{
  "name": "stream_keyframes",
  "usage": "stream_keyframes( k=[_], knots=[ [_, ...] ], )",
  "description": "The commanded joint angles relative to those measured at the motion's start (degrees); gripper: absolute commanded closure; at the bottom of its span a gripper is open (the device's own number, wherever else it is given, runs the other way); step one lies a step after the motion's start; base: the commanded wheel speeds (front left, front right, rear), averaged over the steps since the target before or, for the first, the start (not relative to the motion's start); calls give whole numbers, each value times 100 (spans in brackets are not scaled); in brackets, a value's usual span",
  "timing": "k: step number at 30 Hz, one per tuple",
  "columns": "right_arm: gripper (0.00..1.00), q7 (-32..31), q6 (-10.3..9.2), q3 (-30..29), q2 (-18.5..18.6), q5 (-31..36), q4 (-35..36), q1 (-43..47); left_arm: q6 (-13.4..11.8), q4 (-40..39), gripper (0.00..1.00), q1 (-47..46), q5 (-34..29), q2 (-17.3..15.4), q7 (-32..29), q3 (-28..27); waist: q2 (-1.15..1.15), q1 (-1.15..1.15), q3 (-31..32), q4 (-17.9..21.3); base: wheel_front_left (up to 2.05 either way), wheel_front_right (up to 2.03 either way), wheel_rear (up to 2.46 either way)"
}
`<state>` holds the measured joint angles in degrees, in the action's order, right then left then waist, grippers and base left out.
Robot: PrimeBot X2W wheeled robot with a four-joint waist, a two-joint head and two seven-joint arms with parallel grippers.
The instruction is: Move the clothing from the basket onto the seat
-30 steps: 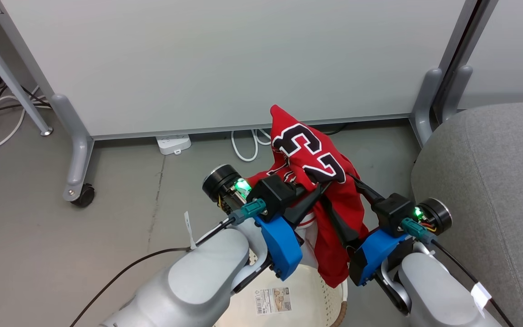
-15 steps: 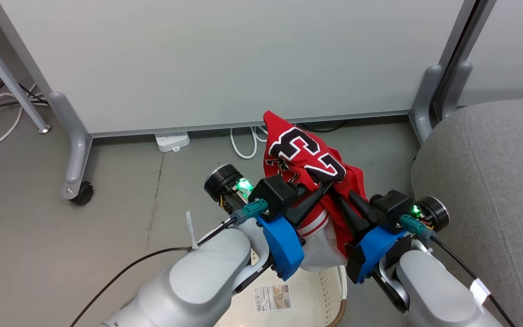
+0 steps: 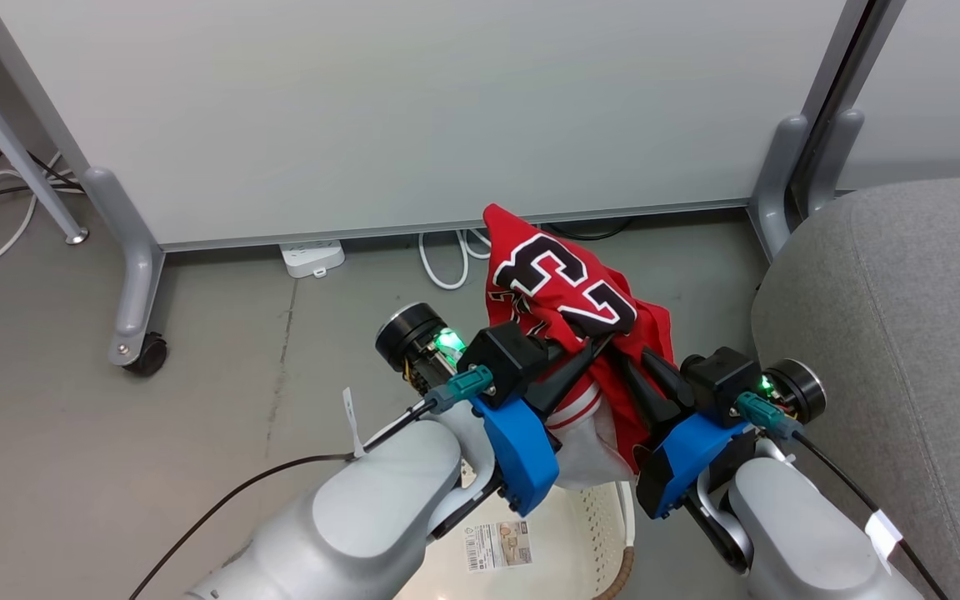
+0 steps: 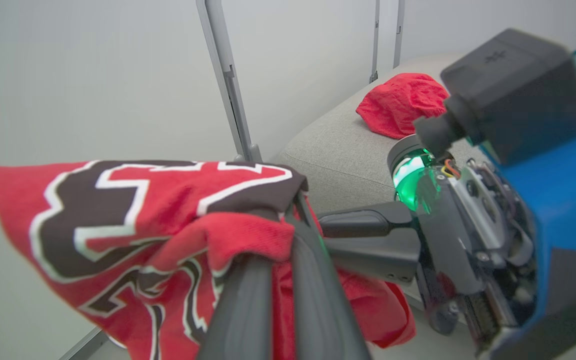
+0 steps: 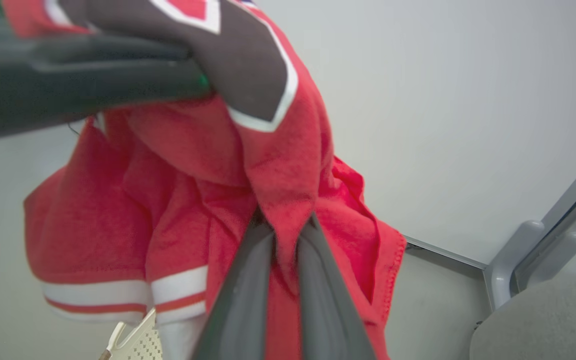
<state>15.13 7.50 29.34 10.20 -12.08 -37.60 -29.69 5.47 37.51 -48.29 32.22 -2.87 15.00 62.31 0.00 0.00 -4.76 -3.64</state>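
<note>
The red jersey point(image 3: 563, 287) with the black "23" hangs in the air above the cream basket point(image 3: 572, 533), bunched between both arms. My left gripper point(image 3: 601, 343) is shut on its upper fold, its fingers point(image 4: 313, 280) pinching the cloth in the left wrist view. Just to the right, my right gripper point(image 3: 632, 360) is shut on a lower fold point(image 5: 285, 225) of the same jersey. A plain red cloth point(image 4: 400, 102) lies crumpled on the grey seat point(image 4: 328, 150). That seat point(image 3: 905, 333) stands right of the arms.
A white partition panel point(image 3: 413, 108) on grey legs, one with a caster point(image 3: 147, 354), stands ahead. A power strip point(image 3: 312, 257) and white cables point(image 3: 447, 267) lie on the floor below it. A table leg point(image 3: 13, 133) is at the far left.
My right gripper has shut on the jersey's hanging part. The left gripper has kept its hold.
</note>
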Motion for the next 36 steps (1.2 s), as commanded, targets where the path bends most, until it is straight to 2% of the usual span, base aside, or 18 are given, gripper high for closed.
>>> stream_keyframes(
  k=[1,3,4,5,20,36],
  knots=[
    [100,2,-2,-4,10,-10,40,-70,-17,15,100,-55,18,-5,27,14,0,0,-5,2,0,0,0],
    [100,2,-2,-12,13,-18,44,-58,-22,49,100,-47,34,-7,23,29,0,0,-11,6,0,0,0],
    [100,2,-2,-18,15,-24,43,-53,-36,51,64,-43,50,-7,23,23,0,0,-14,7,0,0,0],
    [100,3,-2,-27,15,-26,44,-50,-39,59,0,-40,64,-7,23,24,0,0,-17,8,0,0,0],
    [100,3,-2,-795,-67,-54,220,156,-153,56,0,53,85,-7,23,136,0,0,-77,126,0,0,0],
    [100,3,-2,-1780,75,44,803,204,-262,41,0,-129,-124,-57,22,123,0,0,-535,744,0,0,0]
  ],
)
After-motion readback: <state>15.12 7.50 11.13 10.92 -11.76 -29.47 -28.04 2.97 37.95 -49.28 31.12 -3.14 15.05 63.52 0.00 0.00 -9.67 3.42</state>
